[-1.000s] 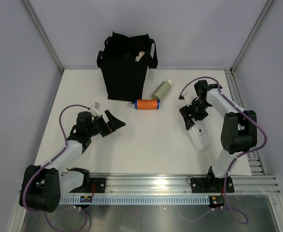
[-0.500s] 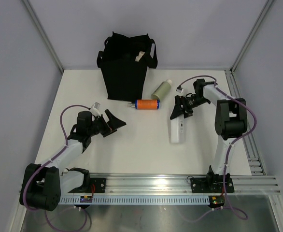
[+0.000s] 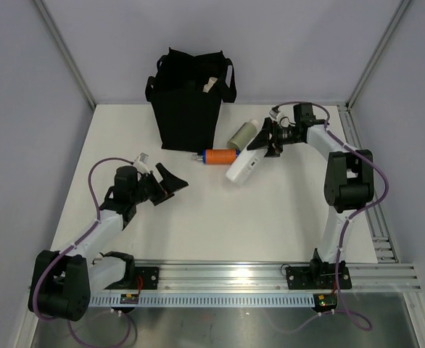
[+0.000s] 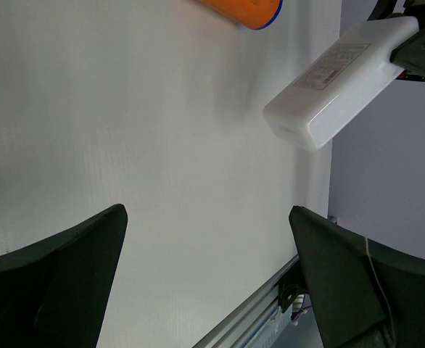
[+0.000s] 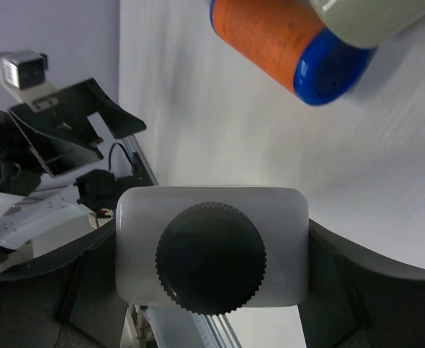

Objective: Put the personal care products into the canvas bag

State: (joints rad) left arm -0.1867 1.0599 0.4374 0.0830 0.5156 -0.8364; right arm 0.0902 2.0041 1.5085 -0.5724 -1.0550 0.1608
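Observation:
The black canvas bag point(image 3: 189, 101) stands upright at the back of the table, a pale item point(image 3: 210, 85) showing at its open top. In front of it lie an orange bottle with blue ends point(image 3: 220, 156) point(image 4: 250, 9) point(image 5: 278, 43) and a sage green bottle point(image 3: 243, 134) point(image 5: 376, 16). My right gripper point(image 3: 268, 142) point(image 5: 211, 270) is shut on the capped end of a white bottle point(image 3: 245, 166) point(image 4: 336, 69) point(image 5: 211, 217), which hangs tilted just right of the orange one. At the left my left gripper point(image 3: 172, 181) point(image 4: 205, 217) stands open over bare table, holding nothing.
The white table point(image 3: 198, 225) ends in a metal rail point(image 3: 270, 275) along its near edge. Grey walls and angled frame posts point(image 3: 64, 51) close in the back and sides. The left arm point(image 5: 53, 138) shows in the right wrist view.
My right gripper has swung the white bottle from the right side of the table leftward and back, up beside the orange bottle. The left arm has not moved.

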